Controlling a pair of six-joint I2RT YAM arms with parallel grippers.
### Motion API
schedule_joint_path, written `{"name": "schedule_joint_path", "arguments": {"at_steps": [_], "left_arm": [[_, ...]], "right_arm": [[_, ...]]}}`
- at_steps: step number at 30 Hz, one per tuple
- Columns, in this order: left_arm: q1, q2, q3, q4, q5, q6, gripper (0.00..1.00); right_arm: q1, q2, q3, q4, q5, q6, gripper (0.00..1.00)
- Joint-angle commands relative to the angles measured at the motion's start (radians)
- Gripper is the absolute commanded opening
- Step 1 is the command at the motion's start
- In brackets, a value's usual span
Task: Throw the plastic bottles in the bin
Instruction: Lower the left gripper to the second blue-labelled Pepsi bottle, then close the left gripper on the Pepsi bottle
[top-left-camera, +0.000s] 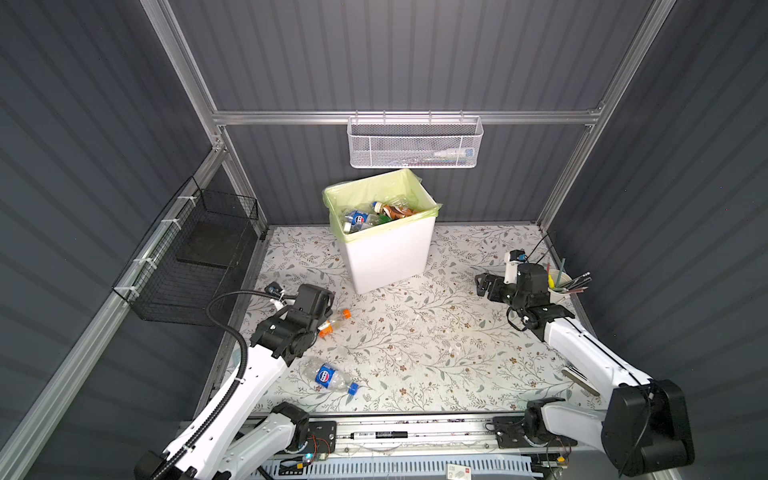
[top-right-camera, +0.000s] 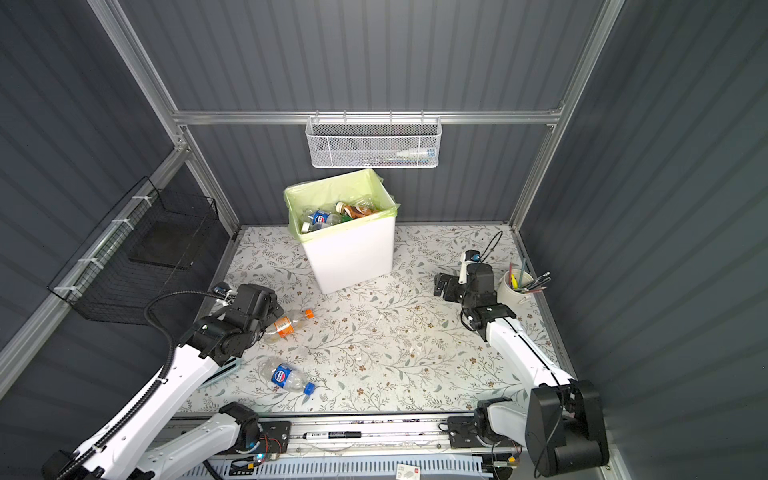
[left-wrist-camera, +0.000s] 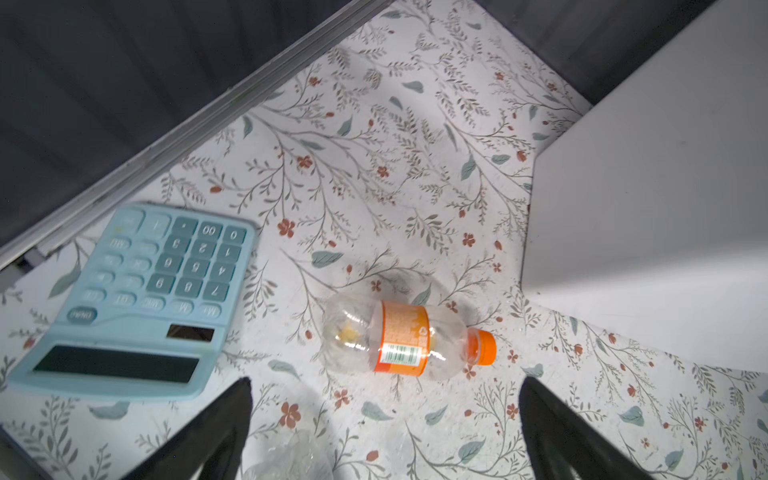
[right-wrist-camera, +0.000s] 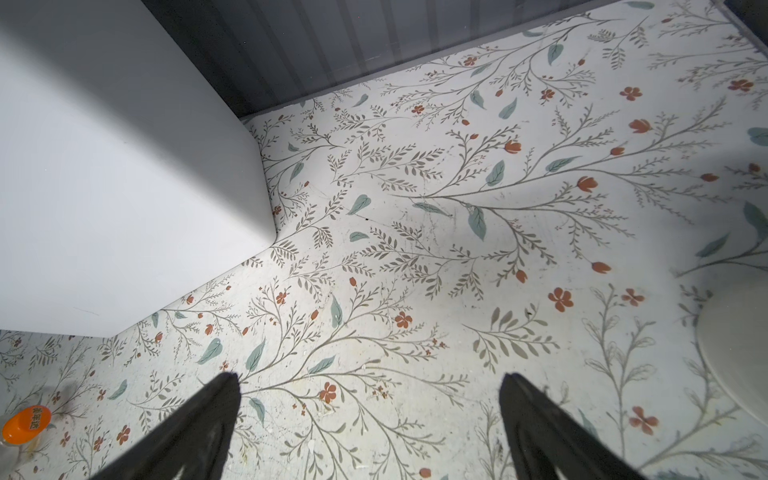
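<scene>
Orange-capped bottle (left-wrist-camera: 399, 336) and blue-capped bottle (top-left-camera: 330, 377) are laid on the table (top-left-camera: 415, 332); left gripper (left-wrist-camera: 384, 382) and right gripper (right-wrist-camera: 370, 376) are held spread.

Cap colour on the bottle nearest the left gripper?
Orange. That bottle shows best in the left wrist view.

Both arms are white shells with black joints (top-left-camera: 286, 332). A ribbed black cable (top-left-camera: 242, 349), fastened by white zip ties (top-left-camera: 237, 380), runs along the left arm (top-left-camera: 253, 386); the right arm (top-left-camera: 582, 351) has a bulky black elbow block (top-left-camera: 648, 424). The left gripper (left-wrist-camera: 385, 380) and right gripper (right-wrist-camera: 370, 375) have black tapered fingers (left-wrist-camera: 208, 436).
</scene>
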Motion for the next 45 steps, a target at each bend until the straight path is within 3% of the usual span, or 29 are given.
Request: {"name": "schedule_joint_path", "arguments": {"at_steps": [1,10,17,25,33,45], "left_arm": [[-0.033,-0.046,-0.048,-0.156,0.025,-0.184,1.00],[-0.195,-0.025,-0.147,-0.206,0.097,-0.386,1.00],[-0.257,-0.027,-0.236,-0.157,0.175,-0.455,1.00],[-0.366,0.020,-0.279,-0.124,0.167,-0.553,0.99],[-0.383,0.103,-0.375,0.098,0.207,-0.540,0.91],[-0.382,0.263,-0.359,0.351,0.214,-0.401,0.64]], "right_arm": [[-0.005,0.012,-0.011,0.024,-0.008,0.013,0.99],[-0.005,0.023,-0.012,0.023,-0.014,0.026,0.99],[-0.005,0.023,-0.011,0.014,-0.006,0.023,0.99],[-0.006,0.028,-0.009,0.008,-0.004,0.025,0.99],[-0.005,0.029,-0.005,0.005,-0.009,0.028,0.99],[-0.007,0.012,-0.017,-0.012,0.004,0.020,0.99]]}}
